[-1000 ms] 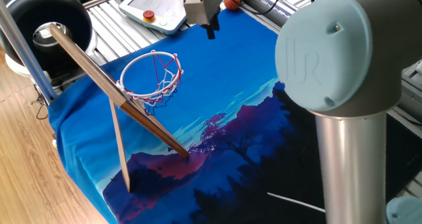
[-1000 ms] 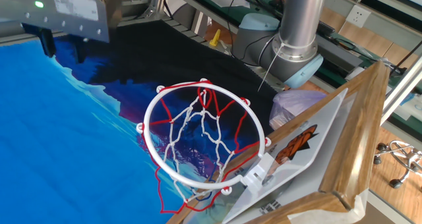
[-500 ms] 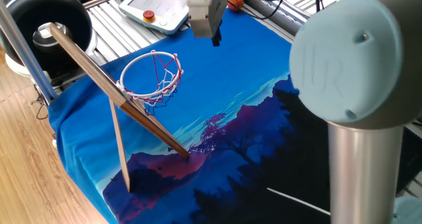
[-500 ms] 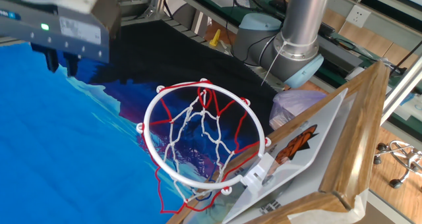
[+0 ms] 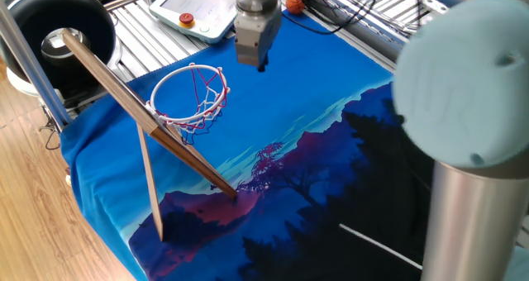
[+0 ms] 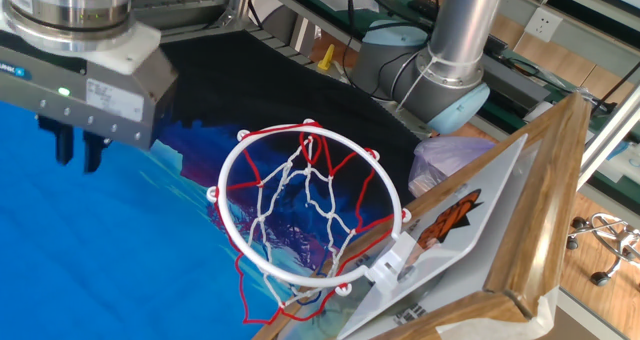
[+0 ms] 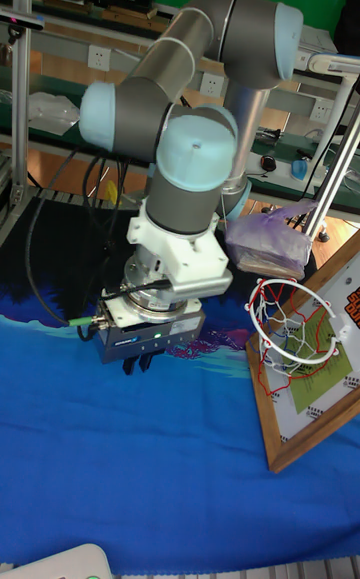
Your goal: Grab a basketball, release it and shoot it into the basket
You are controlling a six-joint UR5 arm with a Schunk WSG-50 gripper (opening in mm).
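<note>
One ball (image 5: 291, 0): far edge of the cloth, just right of the gripper (image 5: 261, 65)
Handling: likely light, smooth, rolls; pinch across its middle
Gripper: fingers close together, empty
Hoop (image 5: 189, 94): left of gripper

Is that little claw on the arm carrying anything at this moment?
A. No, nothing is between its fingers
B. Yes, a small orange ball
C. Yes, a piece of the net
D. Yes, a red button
A: the end effector shows nothing between its dark fingers, and it hangs over the blue cloth, beside the basket, not over it.
</note>
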